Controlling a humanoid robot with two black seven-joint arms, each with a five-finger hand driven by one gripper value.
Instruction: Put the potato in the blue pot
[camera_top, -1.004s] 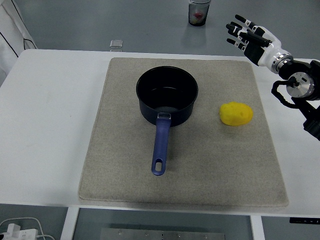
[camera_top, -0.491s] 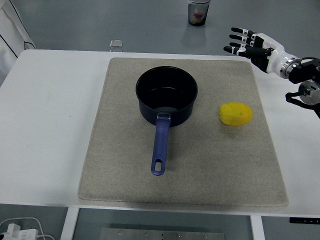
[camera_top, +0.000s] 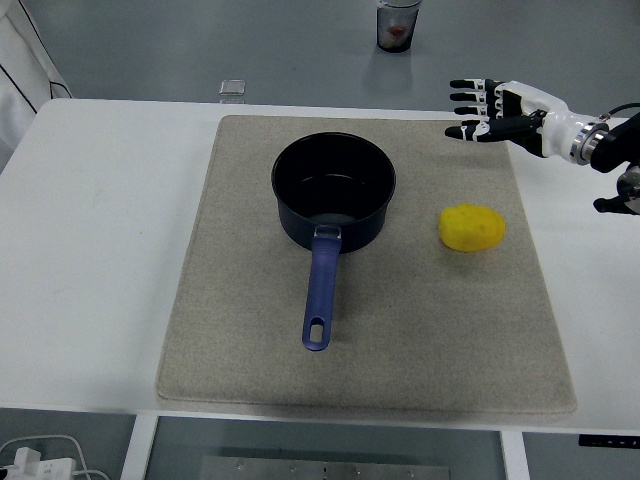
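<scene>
You have one high head view only, looking forward and down over the white table (camera_top: 110, 200), its near edge at bottom, floor beyond the far edge.

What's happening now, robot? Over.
Right hand open, above mat's far right corner. Potato on mat, right of blue pot. Nothing between them.

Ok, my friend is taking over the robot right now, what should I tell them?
Right robot hand: open, holding nothing, up over the mat's far right corner.
Left robot hand: out of view.
Potato: lying on the mat, right of the pot, not touching it.
Pot: empty, handle pointing toward the near edge.
Done: nothing yet.
Left: grab the potato and drop it in the pot.
</scene>
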